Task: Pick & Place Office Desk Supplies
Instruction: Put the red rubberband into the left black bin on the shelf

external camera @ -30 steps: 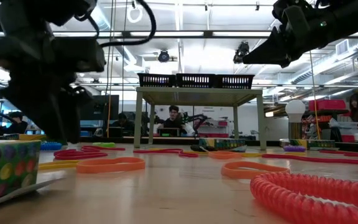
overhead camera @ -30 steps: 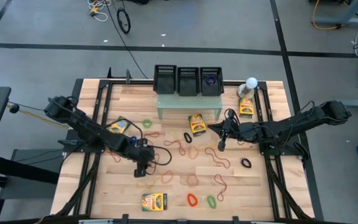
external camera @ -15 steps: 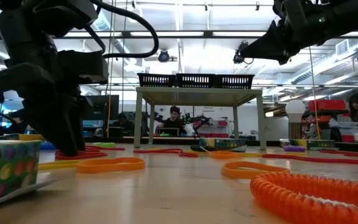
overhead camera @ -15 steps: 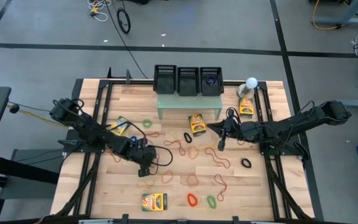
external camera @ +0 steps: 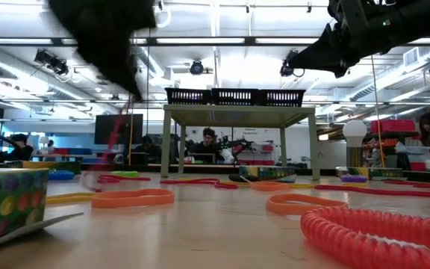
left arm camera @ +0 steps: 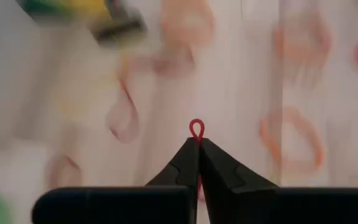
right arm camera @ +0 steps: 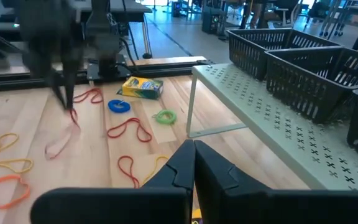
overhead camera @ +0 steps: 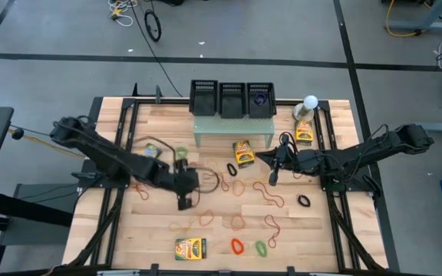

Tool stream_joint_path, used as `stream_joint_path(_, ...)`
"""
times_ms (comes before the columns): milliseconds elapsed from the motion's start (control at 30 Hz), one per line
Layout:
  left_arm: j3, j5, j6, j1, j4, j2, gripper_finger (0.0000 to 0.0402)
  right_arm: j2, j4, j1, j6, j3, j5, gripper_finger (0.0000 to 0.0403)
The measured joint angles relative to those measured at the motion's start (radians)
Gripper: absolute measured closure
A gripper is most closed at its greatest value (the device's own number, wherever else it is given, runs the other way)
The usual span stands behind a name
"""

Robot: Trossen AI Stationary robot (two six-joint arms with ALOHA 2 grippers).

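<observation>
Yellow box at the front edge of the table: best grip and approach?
Take the box from straight above, fingers closing across its narrow width: it lies flat, long side running left-right along the table front edge, with bare wood beside both long sides. The left gripper is shut on a red band; the right gripper hangs shut mid-table.

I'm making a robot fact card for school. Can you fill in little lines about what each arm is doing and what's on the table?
left gripper: lifted above the wooden table, fingers shut on a thin red rubber band
right gripper: waiting above the table's right half, fingers shut, empty
on table: many coloured rubber-band loops, yellow-and-green cardboard boxes
at back: three black mesh baskets on a pale green perforated stand
</observation>
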Motion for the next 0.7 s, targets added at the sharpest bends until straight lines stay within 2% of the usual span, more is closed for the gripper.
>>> stream_joint_path(200,0.109,-0.156,0.094,0.078,-0.029,-0.134,0.0392,0.0,-0.008,0.0,-0.003,0.0,0.0,0.0392)
stream_joint_path(333,0.179,-0.196,0.218,0.178,-0.015,-0.185,0.0392,0.0,-0.008,0.0,-0.003,0.0,-0.004,0.0392)
stream_joint_path(467,0.253,-0.201,0.39,0.3,0.025,-0.193,0.0392,0.0,-0.008,0.0,-0.003,0.0,-0.009,0.0392)
stream_joint_path(567,0.274,-0.194,0.506,0.405,0.119,-0.193,0.0391,0.0,-0.005,0.0,-0.003,0.0,-0.01,0.0392)
stream_joint_path(700,0.275,-0.093,0.584,0.563,0.194,-0.189,0.039,0.0,-0.006,0.0,-0.004,0.0,-0.01,0.0392)
